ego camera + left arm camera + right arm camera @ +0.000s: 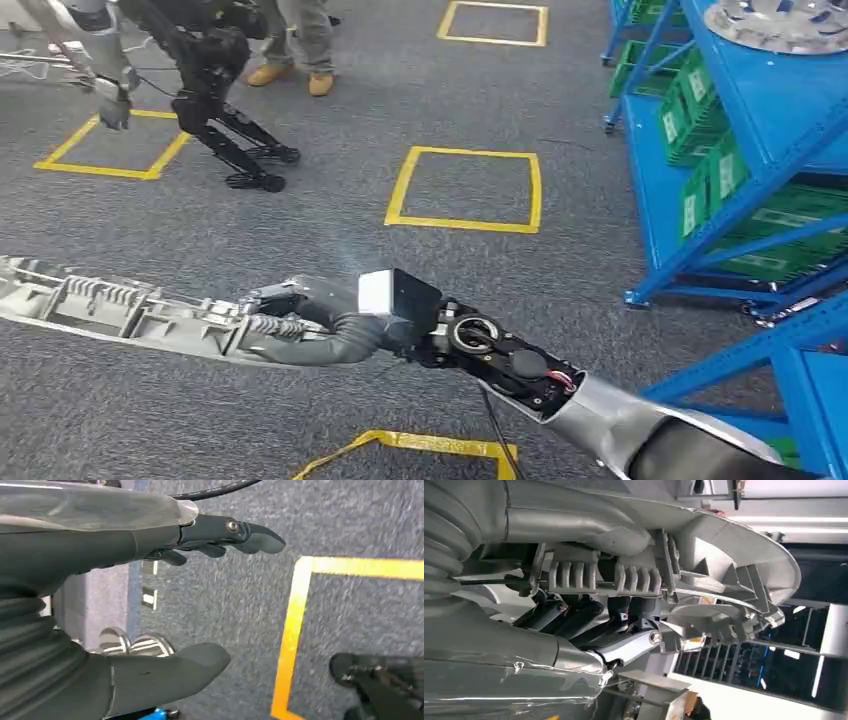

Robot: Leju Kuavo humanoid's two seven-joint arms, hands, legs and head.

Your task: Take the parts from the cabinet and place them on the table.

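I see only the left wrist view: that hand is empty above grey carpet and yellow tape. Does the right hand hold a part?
Observer: Yes. The right hand grips a long grey plastic part, held across the robot's front.
Operator: Where is the cabinet?
Observer: The blue rack stands on the robot's right side, with green bins in it.
Operator: Is somebody near?
Observer: A person's legs are ahead, beside another robot.

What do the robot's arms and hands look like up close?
The right arm is shiny silver near the body, then bare black parts with a round ring and thin red wires, and a small silver-and-black box at the wrist. The right hand is grey, with a ribbed cover and dark fingers. The left hand has the same ribbed grey cover, a thick grey thumb and darker fingers.
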